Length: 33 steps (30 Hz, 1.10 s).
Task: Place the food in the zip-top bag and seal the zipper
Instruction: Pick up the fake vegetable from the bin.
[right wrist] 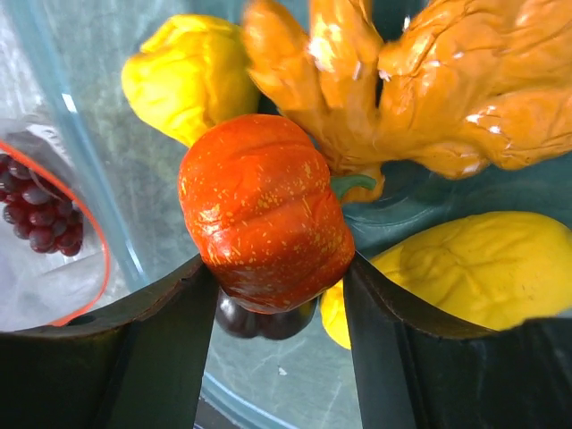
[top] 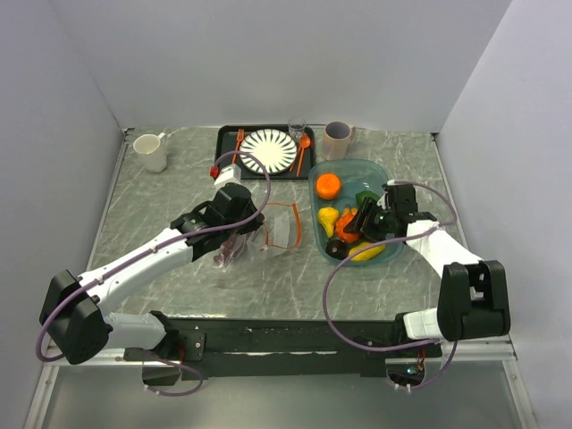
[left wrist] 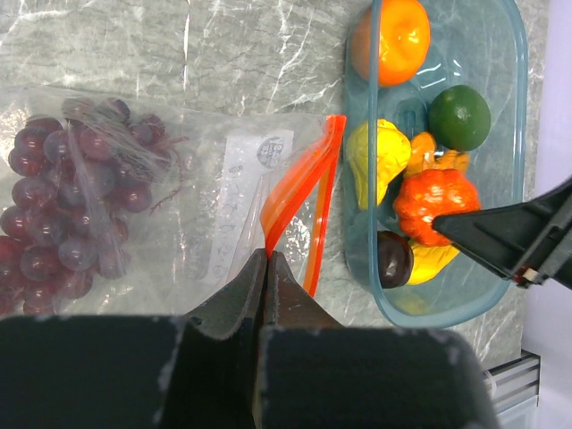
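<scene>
The clear zip-top bag point(top: 284, 228) lies left of the teal tub point(top: 375, 170) with purple grapes point(left wrist: 63, 214) inside it. My left gripper point(left wrist: 268, 257) is shut on the orange-red zipper point(left wrist: 299, 179) at the bag's mouth; it also shows in the top view point(top: 260, 235). My right gripper point(right wrist: 277, 261) is inside the tub, shut on an orange pumpkin point(right wrist: 264, 214). Around it in the tub point(left wrist: 447, 308) lie an orange point(left wrist: 393, 40), a green piece point(left wrist: 458, 116), yellow pieces point(right wrist: 188, 76), an orange-yellow knobbly piece point(right wrist: 447, 89) and a dark purple piece point(right wrist: 259, 323).
A black tray point(top: 223, 134) at the back holds a striped plate point(top: 268, 150), an orange fork point(top: 239, 141) and an orange spoon point(top: 304, 145). A white mug point(top: 150, 152) stands back left, a beige cup point(top: 338, 138) and a glass point(top: 297, 128) at the back.
</scene>
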### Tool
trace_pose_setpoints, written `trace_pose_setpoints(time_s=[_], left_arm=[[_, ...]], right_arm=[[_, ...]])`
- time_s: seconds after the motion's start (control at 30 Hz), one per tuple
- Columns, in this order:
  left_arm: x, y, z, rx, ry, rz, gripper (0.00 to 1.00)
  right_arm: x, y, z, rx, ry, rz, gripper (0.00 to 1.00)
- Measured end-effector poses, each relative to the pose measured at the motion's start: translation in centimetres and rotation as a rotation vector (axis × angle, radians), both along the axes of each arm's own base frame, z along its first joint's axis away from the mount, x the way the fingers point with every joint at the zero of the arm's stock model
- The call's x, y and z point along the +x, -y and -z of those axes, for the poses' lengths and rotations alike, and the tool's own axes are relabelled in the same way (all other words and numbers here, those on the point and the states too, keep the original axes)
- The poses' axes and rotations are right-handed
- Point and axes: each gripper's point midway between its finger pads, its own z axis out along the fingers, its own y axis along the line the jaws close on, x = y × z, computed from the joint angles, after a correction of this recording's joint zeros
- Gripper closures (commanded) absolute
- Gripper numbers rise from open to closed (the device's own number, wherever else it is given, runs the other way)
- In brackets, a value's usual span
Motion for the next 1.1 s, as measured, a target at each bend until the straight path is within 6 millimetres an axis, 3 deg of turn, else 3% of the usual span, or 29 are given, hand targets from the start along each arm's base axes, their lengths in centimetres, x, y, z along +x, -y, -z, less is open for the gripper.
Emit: trace_pose_setpoints(time_s=[0.33, 0.63, 0.77, 1.1], left_arm=[[0.0, 0.0, 0.0, 0.000, 0.000, 0.000, 0.99], [-0.1, 0.1, 0.0, -0.004, -0.002, 0.007, 0.99], [-0.2, 0.3, 0.0, -0.007, -0.005, 0.015, 0.99], [-0.4, 0.5, 0.0, -0.010, -0.008, 0.026, 0.99]], right_arm=[[0.1, 0.0, -5.3, 0.012, 0.179, -0.005, 0.62], [-0.8, -1.3, -6.6, 0.065, 0.187, -0.064, 0.66], [-1.8, -3.2, -7.3, 0.100, 0.197, -0.135, 0.66], [-4.2, -10.6, -10.3, 0.174, 0.235, -0.360, 0.65]])
